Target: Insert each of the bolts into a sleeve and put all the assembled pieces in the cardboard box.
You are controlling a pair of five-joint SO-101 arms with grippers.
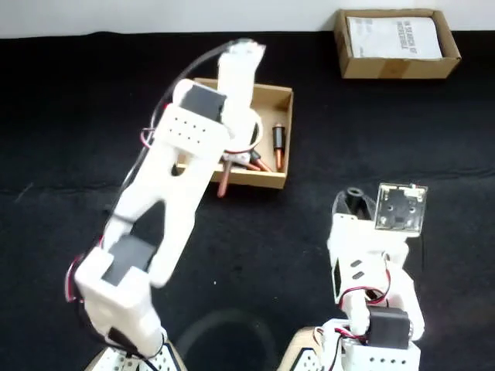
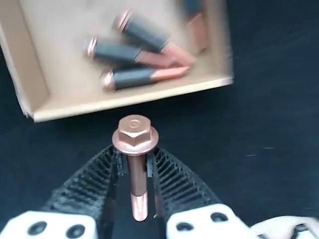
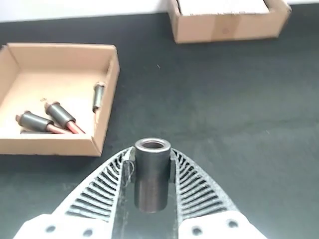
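The black counter (image 1: 402, 139) carried all items. The left arm (image 1: 174, 178) stretched out over the near wall of the cardboard box (image 1: 267, 97). The right arm (image 1: 363, 263) stood folded, well apart from the cardboard box on its right-hand side. The cardboard box was an open, shallow tray. A second carton (image 1: 396, 68) holding a printed sheet (image 1: 393, 36) lay farther back than the cardboard box and well to its right.

The left gripper (image 2: 135, 155) was clamped on the shank of a copper-coloured bolt (image 2: 134, 139), with the hexagonal flanged head clear of the fingertips. The bolt hung over the counter just outside the cardboard box's near wall.

The right gripper (image 3: 152, 153) was closed around a dark sleeve (image 3: 152, 179), with the sleeve's open bore pointing away from the gripper. The sleeve was held well apart from the cardboard box.

Four assembled pieces (image 2: 132, 52) lay inside the cardboard box: three clustered together and one apart by a side wall.
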